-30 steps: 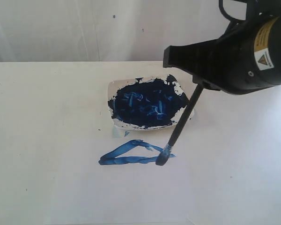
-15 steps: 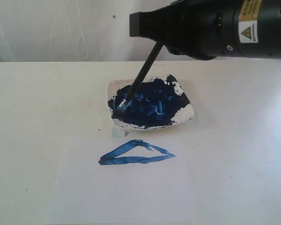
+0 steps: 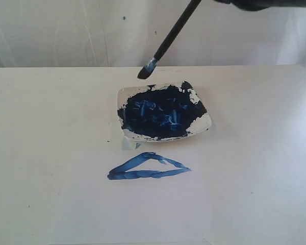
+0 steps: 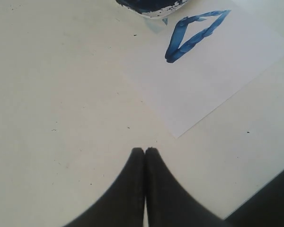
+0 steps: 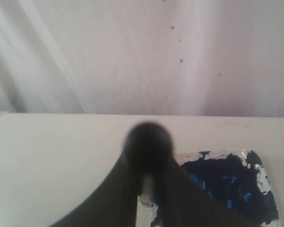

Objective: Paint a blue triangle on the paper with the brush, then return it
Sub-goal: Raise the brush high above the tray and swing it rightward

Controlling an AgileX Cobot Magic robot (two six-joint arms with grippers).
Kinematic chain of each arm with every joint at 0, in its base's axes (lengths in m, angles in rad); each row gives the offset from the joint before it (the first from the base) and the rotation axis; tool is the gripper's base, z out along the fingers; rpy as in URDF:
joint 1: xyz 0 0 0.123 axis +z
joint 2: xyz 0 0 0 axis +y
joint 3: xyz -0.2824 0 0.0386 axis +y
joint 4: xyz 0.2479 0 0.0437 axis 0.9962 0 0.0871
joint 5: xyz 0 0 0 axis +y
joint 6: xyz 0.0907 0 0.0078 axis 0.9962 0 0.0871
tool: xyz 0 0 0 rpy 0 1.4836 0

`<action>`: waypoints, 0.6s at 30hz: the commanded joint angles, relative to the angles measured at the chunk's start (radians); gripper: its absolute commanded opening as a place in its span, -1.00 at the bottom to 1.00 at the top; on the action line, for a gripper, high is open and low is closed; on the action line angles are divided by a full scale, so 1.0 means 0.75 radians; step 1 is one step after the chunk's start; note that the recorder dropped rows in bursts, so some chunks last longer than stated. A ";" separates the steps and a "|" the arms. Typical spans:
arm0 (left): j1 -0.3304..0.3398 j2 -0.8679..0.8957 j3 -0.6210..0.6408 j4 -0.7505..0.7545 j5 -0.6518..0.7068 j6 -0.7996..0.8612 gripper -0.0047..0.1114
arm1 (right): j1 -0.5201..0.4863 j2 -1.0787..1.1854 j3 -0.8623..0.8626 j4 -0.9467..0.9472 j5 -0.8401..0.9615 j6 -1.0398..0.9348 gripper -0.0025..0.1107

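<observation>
The right jaws are clamped on the top end of the brush (image 3: 169,40). Seen from the wrist, its dark, blurred butt sits squeezed between them. The left jaws are pressed flat together with nothing between them, hanging high over bare worktop (image 3: 41,132) not far from a corner of the paper (image 3: 137,209).

From where I stand, the off-white worktop fills most of the scene, with a pale draped cloth (image 3: 66,30) hanging behind it. The paper lies flat on the near side of the worktop, a shade brighter than the surface, and its edges are faint. Just beyond the paper's far edge sits a square white dish (image 3: 206,122), thickly smeared with dark blue paint (image 3: 160,115) that has lighter streaks through it.

The blue triangle (image 3: 148,168) is on the far part of the paper, close in front of the dish. It is a flat, wide outline of streaky strokes, closed on all three sides.

The brush is up in the air and touches nothing below. It slants down from the right arm (image 3: 260,4) at the top edge of the scene, with its blue-stained bristles lowest. The tip hangs over the far left side of the dish, clear of the paint.
</observation>
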 commanded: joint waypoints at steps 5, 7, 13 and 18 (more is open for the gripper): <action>-0.006 -0.016 0.149 0.078 0.106 -0.003 -0.92 | -0.252 0.173 -0.118 0.212 -0.194 -0.010 -0.96; -0.006 -0.016 0.218 0.117 0.052 -0.003 -0.92 | -0.295 0.225 -0.131 0.294 -0.254 -0.017 -0.96; -0.006 -0.016 0.390 0.230 -0.174 -0.003 -0.92 | -0.391 0.379 -0.205 0.665 -0.253 -0.367 -0.96; -0.006 -0.016 0.492 0.245 -0.338 -0.003 -0.92 | -0.479 0.501 -0.316 1.271 -0.134 -1.004 -0.96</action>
